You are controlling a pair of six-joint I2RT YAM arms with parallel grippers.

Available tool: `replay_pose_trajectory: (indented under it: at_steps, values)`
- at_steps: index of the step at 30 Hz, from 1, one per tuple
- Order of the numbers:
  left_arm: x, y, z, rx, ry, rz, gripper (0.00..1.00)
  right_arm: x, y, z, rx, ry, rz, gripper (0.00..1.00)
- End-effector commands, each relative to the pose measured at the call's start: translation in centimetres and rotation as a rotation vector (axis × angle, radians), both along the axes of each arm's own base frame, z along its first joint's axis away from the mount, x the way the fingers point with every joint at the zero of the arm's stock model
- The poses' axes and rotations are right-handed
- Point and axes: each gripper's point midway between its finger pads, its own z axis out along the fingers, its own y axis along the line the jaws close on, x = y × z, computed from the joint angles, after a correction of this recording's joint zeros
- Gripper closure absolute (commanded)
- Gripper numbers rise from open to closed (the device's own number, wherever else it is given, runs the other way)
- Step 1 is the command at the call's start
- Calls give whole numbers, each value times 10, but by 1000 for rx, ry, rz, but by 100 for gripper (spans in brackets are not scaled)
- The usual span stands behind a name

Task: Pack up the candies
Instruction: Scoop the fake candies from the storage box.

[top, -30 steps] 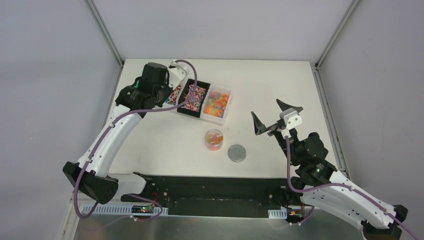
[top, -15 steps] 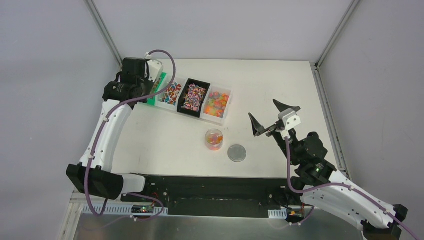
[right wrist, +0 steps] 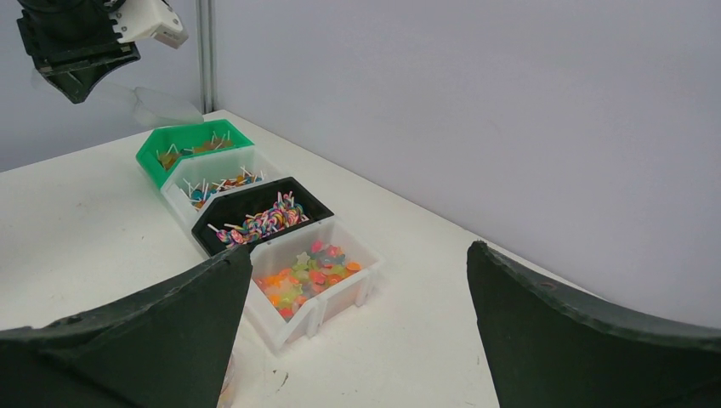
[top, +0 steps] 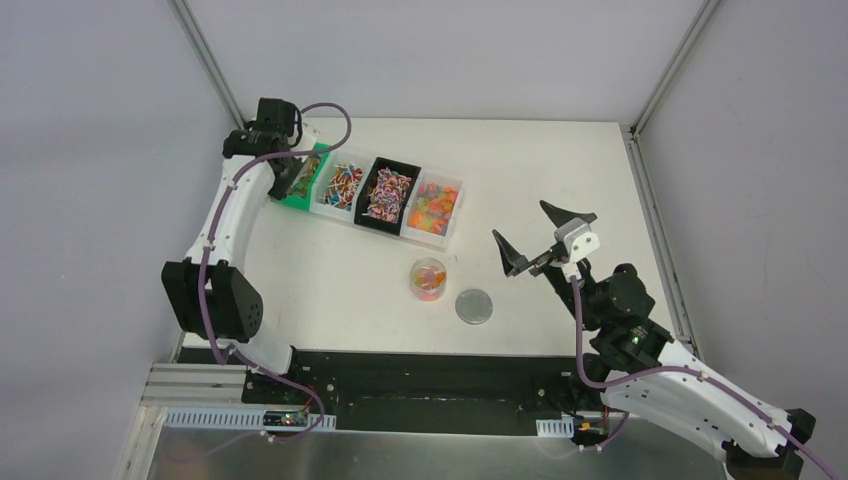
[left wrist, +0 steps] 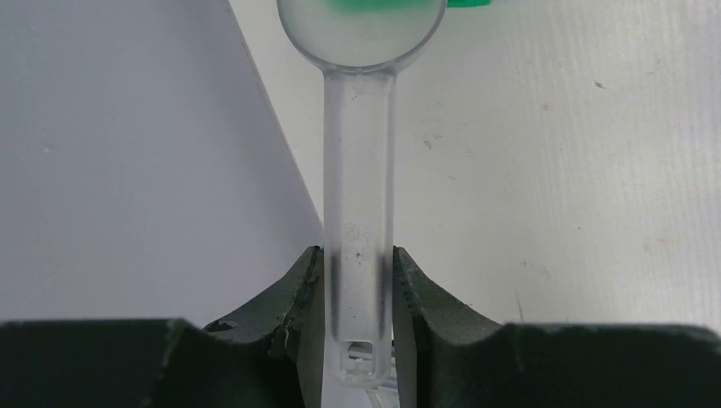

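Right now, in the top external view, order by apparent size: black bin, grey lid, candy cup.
1. Black bin, clearly largest.
2. Grey lid and candy cup: near-equal circles, so I won't rank them.

Bright green plastic bin (right wrist: 153, 159) holding brownish candies (right wrist: 194, 150). White plastic bin (right wrist: 177, 200) holding blue, red and orange wrapped candies (right wrist: 223, 183). Glossy black plastic bin (top: 382, 228) holding pink, purple and white striped candies (right wrist: 259, 223). Clear-white plastic bin (right wrist: 285, 327) holding orange, red, yellow and green gummy candies (right wrist: 306, 272). Small clear round cup (top: 414, 275), orange and pink within. Flat round lid disc (top: 474, 306), plain grey. Frosted translucent plastic scoop (left wrist: 360, 195), colourless. White table (top: 560, 170), faintly speckled.
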Motion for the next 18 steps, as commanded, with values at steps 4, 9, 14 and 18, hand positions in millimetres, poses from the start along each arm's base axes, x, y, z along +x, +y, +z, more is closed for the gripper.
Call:
replay_pose_trajectory:
  at_steps: [4,9,14,18]
  values:
    - [12,26,15,150,92,28,100,-6,0,19,42,-13,28,0]
    - [15,29,7,177,145,12,100,-5,-1,21,41,-16,19,0]
    - [22,32,2,204,167,-5,100,-3,2,21,29,-7,19,0]
    - [28,30,-11,196,199,-16,100,-1,6,20,22,-2,21,0]
